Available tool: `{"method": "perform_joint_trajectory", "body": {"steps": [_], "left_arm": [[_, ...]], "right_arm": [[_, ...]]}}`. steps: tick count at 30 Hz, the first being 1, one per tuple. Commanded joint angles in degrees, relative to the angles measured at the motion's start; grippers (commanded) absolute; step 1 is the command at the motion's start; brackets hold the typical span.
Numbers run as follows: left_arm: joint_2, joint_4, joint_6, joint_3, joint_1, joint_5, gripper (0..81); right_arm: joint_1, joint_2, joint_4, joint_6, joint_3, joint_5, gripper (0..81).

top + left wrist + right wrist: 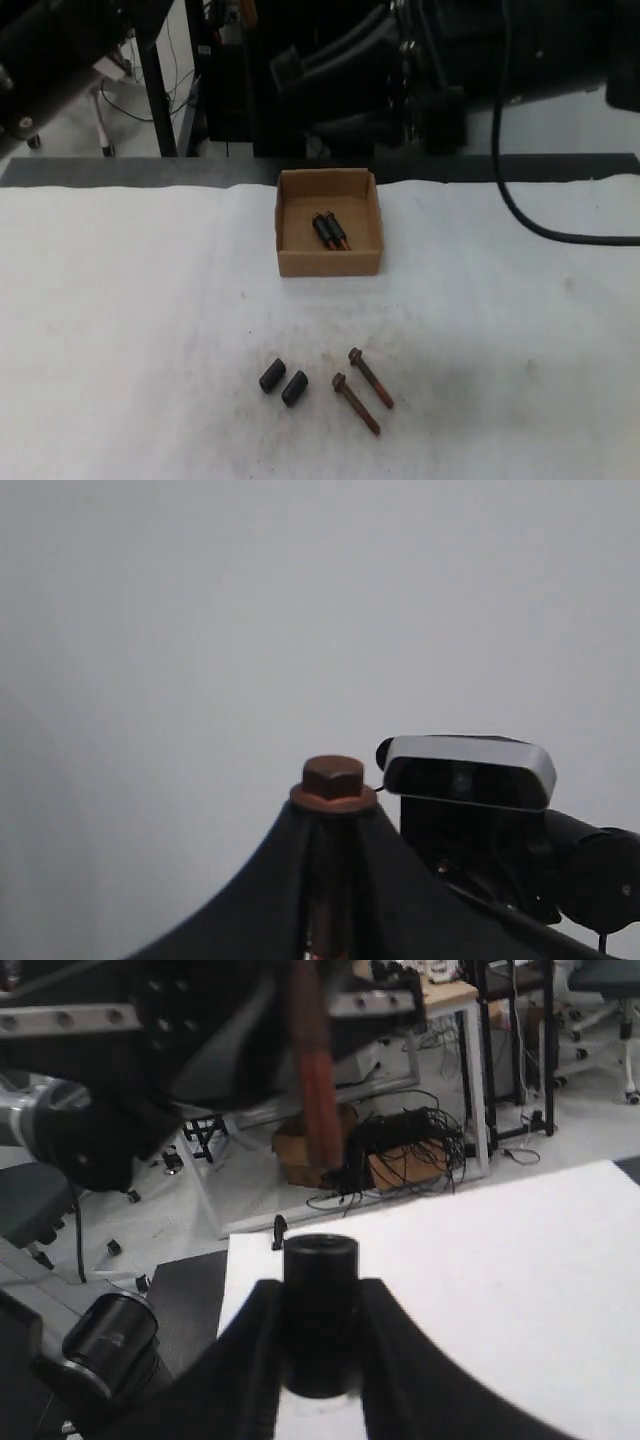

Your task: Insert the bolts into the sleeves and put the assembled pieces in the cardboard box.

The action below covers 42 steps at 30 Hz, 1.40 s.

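Left tool (333, 825): it is closed on the held bolt (333, 778). The hexagon head is seen free just past the fingertips, and the shank is clamped between the two fingers.
Right tool (320, 1345): it is closed around the held sleeve (320, 1265). The long axis of the sleeve is kept along the fingers, and the open bore is turned away from the wrist.
Key relation: in the right wrist view the rust-coloured shank is seen beyond the sleeve mouth and apart from it, with the free end pointed toward the bore. The shank axis is tilted a little against the sleeve axis, so it is judged that both axes must be brought into one line before the bolt can be pushed in.
Table (120, 320), left to right: two loose sleeves (272, 375) are laid side by side. Just beside them two loose bolts (357, 403) are laid slanted, heads toward the box.
Cardboard box (290, 262): it is placed beyond these parts, and two assembled pieces (330, 230) are laid inside.
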Motion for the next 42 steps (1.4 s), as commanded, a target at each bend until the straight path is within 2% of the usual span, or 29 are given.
{"method": "perform_joint_trajectory", "body": {"steps": [1,4,9,13,16,22,29,35,42], "left_arm": [[-0.17,-1.38,-0.35,-0.21,0.13,0.65,0.4],[-0.17,-2.1,-1.11,-0.32,0.13,0.65,0.4],[-0.17,-5.85,-1.86,-0.32,0.13,-1.24,0.4],[-0.17,-7.6,-1.86,-0.32,0.13,-3.69,0.4],[-0.17,-7.63,-1.86,-0.32,0.13,-3.53,0.4],[-0.17,-7.63,-1.47,-0.32,0.94,-3.54,0.4],[-0.1,-1.85,-0.06,-0.32,3.04,-0.73,0.4],[0.63,-0.27,2.27,-0.32,3.05,-0.67,0.4],[2.06,-0.25,1.17,-0.32,2.79,0.1,0.4]], "right_arm": [[0.25,-0.6,-2.41,-0.94,-0.14,-0.85,0.6],[1.27,-0.6,-3.24,-1.46,0.43,5.5,0.6],[5.18,-0.6,-7.47,-3.28,1.41,22.62,0.6],[8.38,-0.6,-16.44,-1.83,5.65,29.05,0.6],[9.8,-0.6,-22.69,1.15,9.32,30.32,0.6],[9.71,-0.6,-31.45,3.96,13.13,30.44,0.6],[9.71,-0.76,-33.44,3.96,13.11,30.18,0.6],[9.71,-1.02,-33.58,3.96,13.11,27.13,0.6],[9.71,-1.02,-33.58,3.96,13.11,27.13,0.6]]}}
